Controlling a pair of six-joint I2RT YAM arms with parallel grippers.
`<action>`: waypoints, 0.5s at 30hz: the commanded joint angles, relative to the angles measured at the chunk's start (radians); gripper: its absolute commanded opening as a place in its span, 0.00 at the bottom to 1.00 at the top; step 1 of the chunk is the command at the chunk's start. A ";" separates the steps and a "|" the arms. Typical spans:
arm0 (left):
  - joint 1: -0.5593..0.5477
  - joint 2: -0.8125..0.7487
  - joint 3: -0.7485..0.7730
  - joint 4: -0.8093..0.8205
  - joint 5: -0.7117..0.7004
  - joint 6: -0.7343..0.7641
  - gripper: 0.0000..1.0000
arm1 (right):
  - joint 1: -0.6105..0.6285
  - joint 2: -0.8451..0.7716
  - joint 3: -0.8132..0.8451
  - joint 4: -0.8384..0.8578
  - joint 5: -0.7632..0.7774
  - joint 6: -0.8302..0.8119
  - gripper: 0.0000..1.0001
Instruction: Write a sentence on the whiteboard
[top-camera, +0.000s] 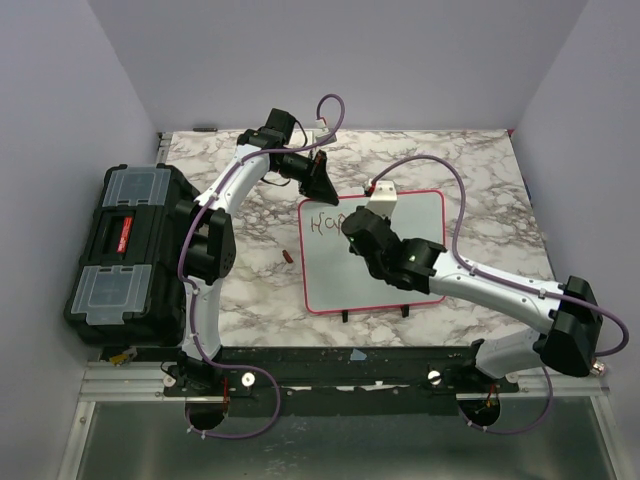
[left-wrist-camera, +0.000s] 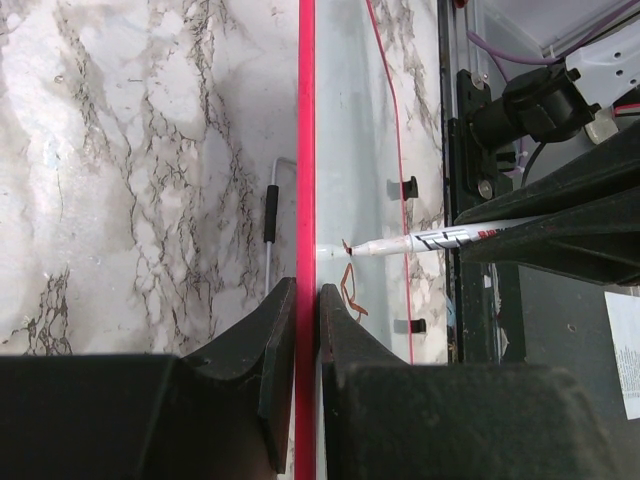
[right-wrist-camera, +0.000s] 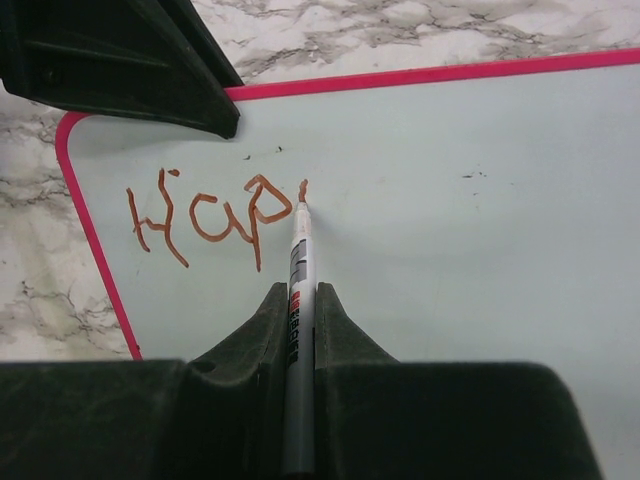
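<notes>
Reading "Hap", the sentence (right-wrist-camera: 212, 216) lies beyond right fingers (right-wrist-camera: 258, 325).

Red-brown lettering (right-wrist-camera: 210, 218) on the whiteboard (right-wrist-camera: 480, 250) reads "Hap"

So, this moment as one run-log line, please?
left claw shut on whiteboard edge | right claw shut on marker | sentence so far: Hap

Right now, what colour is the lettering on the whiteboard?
Reddish-brown lettering on the white, pink-framed whiteboard; it shows best in the right wrist view.
</notes>
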 joint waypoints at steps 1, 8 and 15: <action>0.004 -0.048 0.005 0.035 0.052 0.030 0.00 | -0.010 -0.025 -0.045 -0.066 -0.044 0.049 0.01; 0.005 -0.049 0.004 0.033 0.051 0.030 0.00 | -0.010 -0.059 -0.084 -0.083 -0.091 0.075 0.01; 0.005 -0.050 0.003 0.032 0.051 0.030 0.00 | -0.010 -0.091 -0.079 -0.095 -0.103 0.075 0.01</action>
